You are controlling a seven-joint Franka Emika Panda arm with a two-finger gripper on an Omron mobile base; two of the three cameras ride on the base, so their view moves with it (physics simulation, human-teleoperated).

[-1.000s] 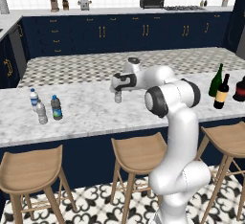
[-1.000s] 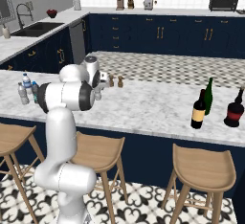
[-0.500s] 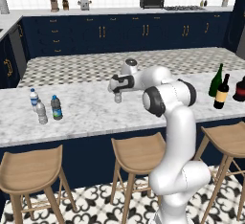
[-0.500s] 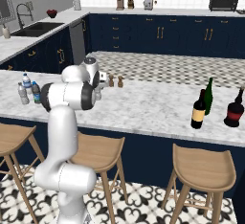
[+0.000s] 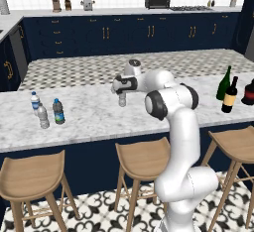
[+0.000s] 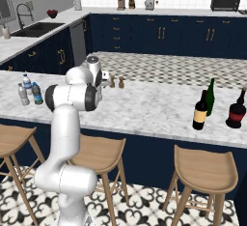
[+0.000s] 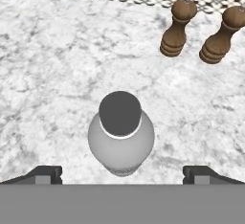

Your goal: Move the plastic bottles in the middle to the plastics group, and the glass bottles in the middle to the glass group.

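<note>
The clear grey bottle (image 7: 121,134) stands upright mid-counter (image 5: 99,114), bare marble all round it and edges well off. My gripper (image 7: 122,174) hangs right above, fingertips (image 7: 45,174) spread wide either side, not touching. Two wooden grinders (image 7: 176,27) stand near, beyond it.

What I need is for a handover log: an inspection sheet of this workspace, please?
Surface: marble counter, level.
Job's things: grey bottle upright mid-counter; blue-capped bottle at left by white-and-blue bottle and small clear bottle; tan-label wine bottle at right beside green bottle and red bottle.
Clutter: two wooden mills.
Pincer: open above grey bottle, not touching.
Cables: nothing seen.
Surroundings: stools, navy cabinets.
</note>
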